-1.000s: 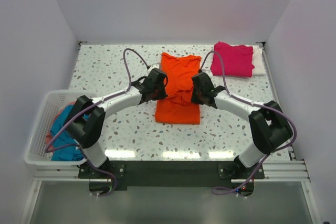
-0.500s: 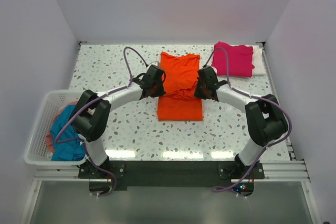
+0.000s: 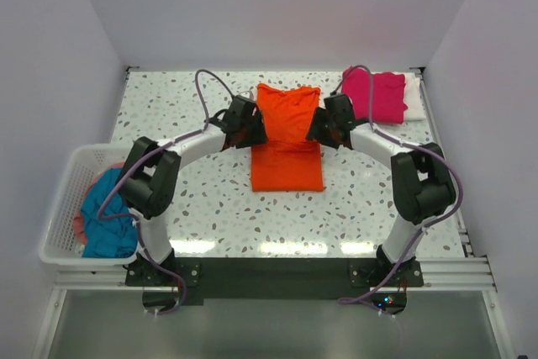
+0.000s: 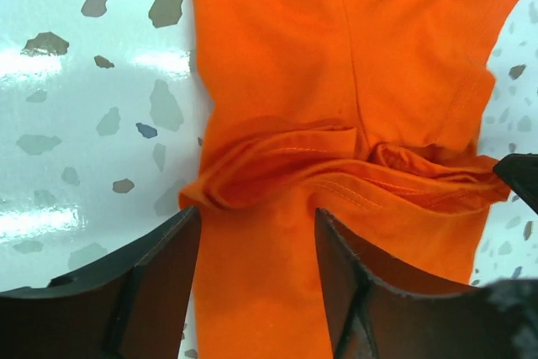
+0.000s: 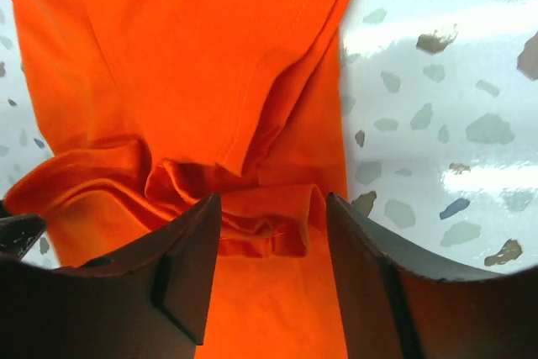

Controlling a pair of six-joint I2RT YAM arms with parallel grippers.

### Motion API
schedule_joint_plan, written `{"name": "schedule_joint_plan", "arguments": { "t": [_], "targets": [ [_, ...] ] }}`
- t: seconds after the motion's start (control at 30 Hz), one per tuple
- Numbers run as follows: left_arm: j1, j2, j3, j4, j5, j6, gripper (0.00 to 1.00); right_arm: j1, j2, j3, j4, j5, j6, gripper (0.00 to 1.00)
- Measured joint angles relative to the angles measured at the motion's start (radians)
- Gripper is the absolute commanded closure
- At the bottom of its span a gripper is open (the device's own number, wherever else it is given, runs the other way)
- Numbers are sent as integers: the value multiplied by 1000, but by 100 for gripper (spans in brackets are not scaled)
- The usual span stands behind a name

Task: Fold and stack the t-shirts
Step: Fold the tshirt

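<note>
An orange t-shirt (image 3: 287, 136) lies partly folded at the table's middle, its near half doubled up to a bunched fold across the centre (image 4: 336, 178) (image 5: 244, 208). My left gripper (image 3: 256, 128) hangs over the shirt's left edge, open, with only flat orange cloth between its fingers (image 4: 256, 283). At the right edge my right gripper (image 3: 315, 129) is open over the bunched hem (image 5: 273, 283). A folded magenta t-shirt (image 3: 374, 96) rests on a white one (image 3: 414, 97) at the back right. A teal t-shirt (image 3: 105, 212) sits in the basket.
The white slatted basket (image 3: 63, 199) stands at the table's left near corner, partly over the edge. White walls close in the speckled table (image 3: 185, 199) on three sides. Purple cables loop above both arms.
Both grippers carried the shirt's near edge away from the bases up to its middle, then opened and let the cloth go. The shirt now lies shorter, doubled over.
</note>
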Motion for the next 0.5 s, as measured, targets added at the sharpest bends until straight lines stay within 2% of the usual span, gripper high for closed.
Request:
{"name": "schedule_joint_plan", "arguments": {
  "t": [0.17,0.23,0.3,0.33,0.37,0.5],
  "targets": [
    [5,-8,19,2,10,21,36,-26,-11,17,-6,-10,-8,39],
    [5,-26,18,-8,0,26,39,-27,-37,6,-6,-10,-12,41],
    [5,-56,14,-15,-11,28,51,-26,-84,-26,-3,-14,-15,46],
    [4,-72,10,-19,-15,29,55,-22,-112,-47,0,-15,-16,54],
    [2,-90,6,-21,-16,28,61,-17,-138,-67,0,-15,-20,57],
    [-27,-127,-19,-20,-24,28,76,52,-180,-104,1,-8,-35,69]
  ]
}}
